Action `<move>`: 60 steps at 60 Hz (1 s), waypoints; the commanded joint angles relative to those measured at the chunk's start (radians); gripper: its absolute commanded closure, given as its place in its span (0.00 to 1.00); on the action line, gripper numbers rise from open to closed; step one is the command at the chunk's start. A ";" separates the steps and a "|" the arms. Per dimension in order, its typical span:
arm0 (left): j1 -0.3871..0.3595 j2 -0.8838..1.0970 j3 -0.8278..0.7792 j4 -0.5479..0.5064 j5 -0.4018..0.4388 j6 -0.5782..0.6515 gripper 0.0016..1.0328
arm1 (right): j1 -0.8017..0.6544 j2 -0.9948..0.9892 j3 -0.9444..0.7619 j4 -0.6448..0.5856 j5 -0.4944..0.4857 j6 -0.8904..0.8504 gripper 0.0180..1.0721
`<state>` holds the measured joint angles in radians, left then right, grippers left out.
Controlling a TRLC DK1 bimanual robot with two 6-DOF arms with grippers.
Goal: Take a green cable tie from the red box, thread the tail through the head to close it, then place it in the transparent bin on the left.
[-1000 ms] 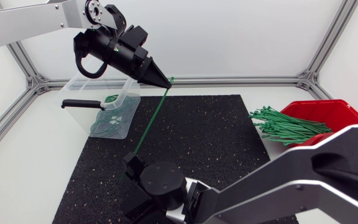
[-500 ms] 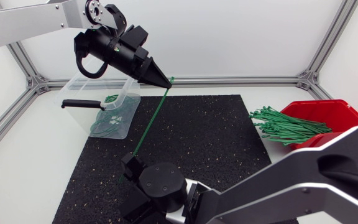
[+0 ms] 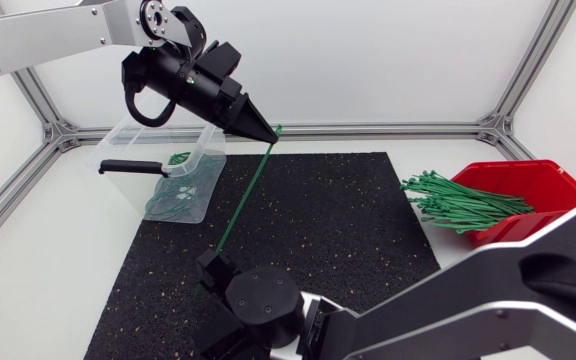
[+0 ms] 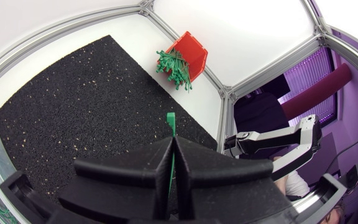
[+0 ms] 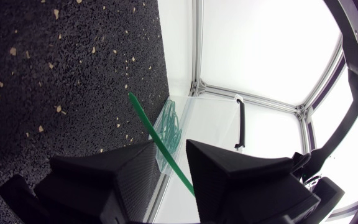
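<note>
A straight green cable tie [image 3: 243, 200] slants from high over the mat down to its front. My left gripper [image 3: 268, 134] is shut on its upper end beside the transparent bin [image 3: 128, 145]; in the left wrist view the tie's tip [image 4: 170, 121] pokes out past the closed fingers [image 4: 148, 165]. My right gripper [image 3: 211, 272] is at the tie's lower end. In the right wrist view the tie [image 5: 148, 121] runs through the gap of that gripper [image 5: 171, 149], whose fingers stand apart, open. The red box [image 3: 543, 175] holds a bundle of green ties [image 3: 458, 205] at the right.
A black speckled mat [image 3: 338, 220] covers the table's middle. The bin has a black handle [image 3: 133, 167] and holds several looped green ties [image 3: 173, 195]. An aluminium frame [image 3: 388, 129] runs along the table's back edge.
My right gripper has slid a little toward the table's front and its fingers have parted around the tie. The left arm and the tie have barely moved.
</note>
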<state>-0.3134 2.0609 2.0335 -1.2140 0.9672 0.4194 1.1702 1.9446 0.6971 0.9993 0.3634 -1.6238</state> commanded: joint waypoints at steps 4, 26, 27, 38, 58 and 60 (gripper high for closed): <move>-0.007 0.002 -0.010 -0.002 0.001 0.002 0.97 | 0.013 0.013 -0.010 0.012 0.005 -0.007 0.66; -0.010 -0.002 -0.021 0.001 -0.001 0.002 0.97 | 0.031 0.024 0.007 0.010 0.017 -0.007 0.84; -0.010 -0.002 -0.021 0.001 -0.001 0.002 0.97 | 0.032 0.024 0.008 0.010 0.017 -0.007 0.85; -0.007 -0.001 -0.022 0.002 -0.001 0.002 0.97 | 0.036 0.010 0.010 0.009 0.019 -0.010 0.90; -0.009 -0.002 -0.030 0.008 -0.001 0.002 0.97 | 0.028 -0.018 0.015 0.009 0.019 -0.004 0.91; -0.009 -0.004 -0.032 0.008 -0.001 0.002 0.97 | 0.026 -0.019 0.015 0.009 0.019 -0.004 0.91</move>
<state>-0.3157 2.0609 2.0235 -1.2034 0.9642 0.4194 1.1969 1.9450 0.6975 0.9989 0.3710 -1.6241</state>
